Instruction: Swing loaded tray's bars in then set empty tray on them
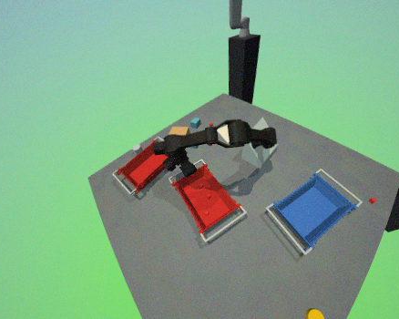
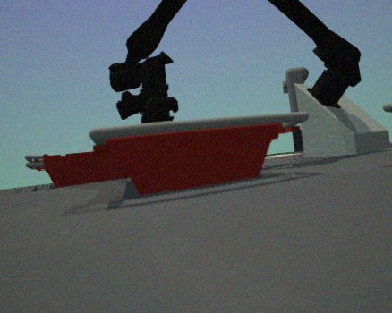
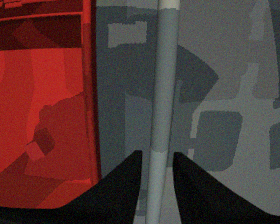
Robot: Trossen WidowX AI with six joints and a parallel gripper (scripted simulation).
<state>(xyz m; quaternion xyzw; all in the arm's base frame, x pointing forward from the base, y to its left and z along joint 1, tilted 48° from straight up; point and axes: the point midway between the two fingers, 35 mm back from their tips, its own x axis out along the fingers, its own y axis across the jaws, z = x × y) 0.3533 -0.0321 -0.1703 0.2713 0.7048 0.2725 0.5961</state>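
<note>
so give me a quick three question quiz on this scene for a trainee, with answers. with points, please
1. Which tray holds the small red blocks [image 1: 209,197]?
A) the blue tray
B) the middle red tray [image 1: 185,202] [image 2: 198,161] [image 3: 89,100]
C) the left red tray

2. True or false: both white bars [image 1: 226,226] [image 2: 198,124] [image 3: 165,80] of the middle red tray are already swung in across its top.

3. Fill in the missing words: in the wrist view, the tips of the jaws stand on either side of a ____.

Key: 1 B; 2 false; 3 white bar
</note>
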